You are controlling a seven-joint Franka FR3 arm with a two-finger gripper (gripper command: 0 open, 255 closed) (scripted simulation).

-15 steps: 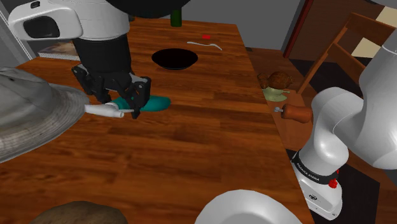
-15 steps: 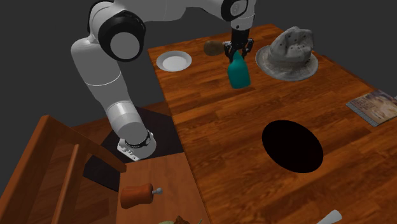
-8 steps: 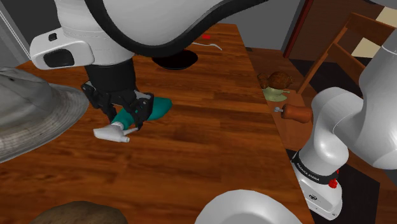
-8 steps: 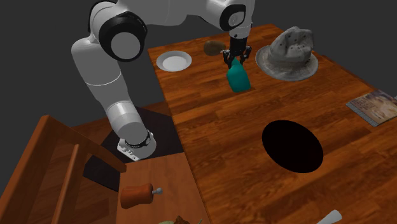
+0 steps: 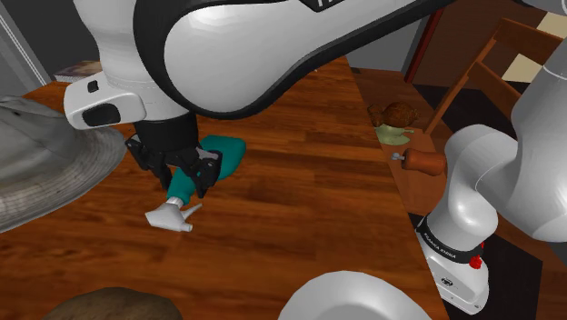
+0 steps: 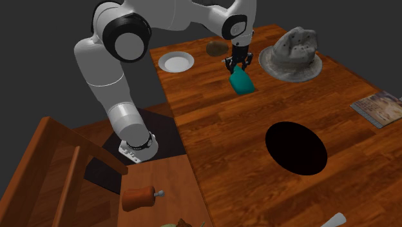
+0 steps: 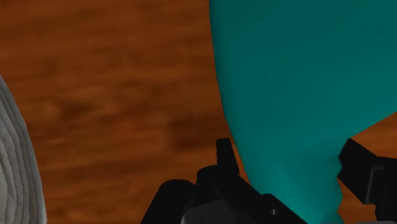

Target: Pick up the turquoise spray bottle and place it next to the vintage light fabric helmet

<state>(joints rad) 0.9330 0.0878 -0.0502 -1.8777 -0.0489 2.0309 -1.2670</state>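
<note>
While pinched by the pincer (image 5: 188,178) (image 6: 238,65) (image 7: 286,186), the spray bottle (image 5: 223,149) (image 6: 242,83) (image 7: 299,83) is shown tilted. The pincer is flanked by teal body and white head.

One spray bottle (image 6: 241,82), one hat (image 6: 291,55), one white plate (image 6: 176,62), one black bowl (image 6: 296,147), one magazine (image 6: 380,106), one brown lump (image 6: 217,47), one chair (image 5: 527,38), one wooden table (image 6: 219,129).

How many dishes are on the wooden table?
2. A white plate at the table's edge beside the arm, and a black dish mid-table. The arm may hide more.
</note>
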